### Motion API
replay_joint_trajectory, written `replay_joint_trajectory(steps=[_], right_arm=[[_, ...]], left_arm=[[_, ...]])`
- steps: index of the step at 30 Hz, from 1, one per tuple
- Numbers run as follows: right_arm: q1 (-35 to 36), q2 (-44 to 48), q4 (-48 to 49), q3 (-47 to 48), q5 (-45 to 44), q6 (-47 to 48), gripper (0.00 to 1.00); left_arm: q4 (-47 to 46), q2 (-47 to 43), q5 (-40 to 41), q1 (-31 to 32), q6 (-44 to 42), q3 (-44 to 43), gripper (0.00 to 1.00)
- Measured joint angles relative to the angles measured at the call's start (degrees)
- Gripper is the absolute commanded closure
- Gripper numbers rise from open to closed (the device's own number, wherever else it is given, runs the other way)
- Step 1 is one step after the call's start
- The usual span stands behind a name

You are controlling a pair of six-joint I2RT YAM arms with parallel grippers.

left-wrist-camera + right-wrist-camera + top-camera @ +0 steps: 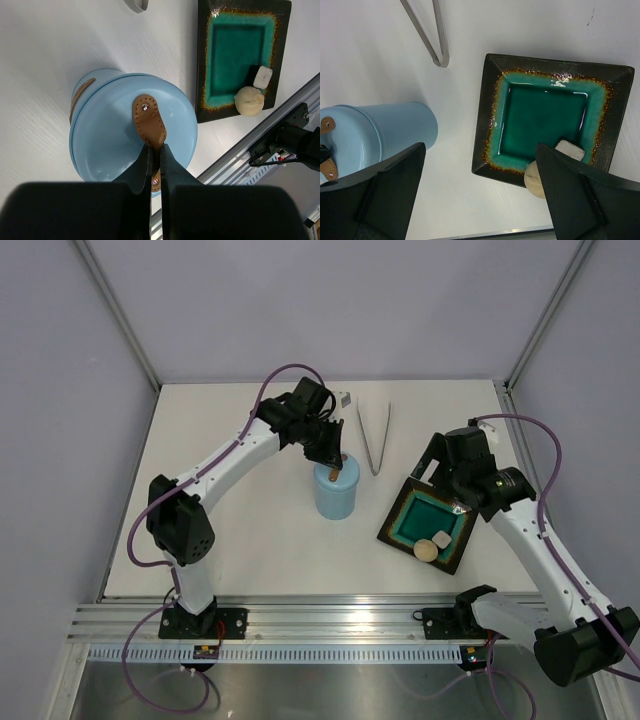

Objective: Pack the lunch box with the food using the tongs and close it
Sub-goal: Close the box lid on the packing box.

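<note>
White table (250, 540), pale grey walls (330, 300)

Smooth light-blue plastic lunch box (385, 130), brown leather-like tab (149, 122) (metal-riveted), glossy glazed plate (612, 125), shiny metal tongs (439, 30), matt table (250, 540)

Bright, even light is washing the white desk (260, 540); glare is glinting on the plate (560, 82); shadows are falling softly.
</note>
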State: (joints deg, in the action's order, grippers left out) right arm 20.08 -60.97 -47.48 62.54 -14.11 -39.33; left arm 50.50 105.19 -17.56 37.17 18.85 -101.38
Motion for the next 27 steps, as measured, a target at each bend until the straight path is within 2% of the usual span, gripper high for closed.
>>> replay_joint_trajectory(steps=[11, 27], right_arm=[[0.00, -0.48, 0.04, 0.00, 0.00, 0.07, 0.02], [0.00, -2.97, 0.57, 0.00, 0.20, 0.09, 0.02]], left_arm=[[-3.28, -0.02, -1.11, -0.46, 1.25, 2.05, 1.00], [-11.41, -4.00, -3.54, -4.31, 9.03, 9.99, 1.00]])
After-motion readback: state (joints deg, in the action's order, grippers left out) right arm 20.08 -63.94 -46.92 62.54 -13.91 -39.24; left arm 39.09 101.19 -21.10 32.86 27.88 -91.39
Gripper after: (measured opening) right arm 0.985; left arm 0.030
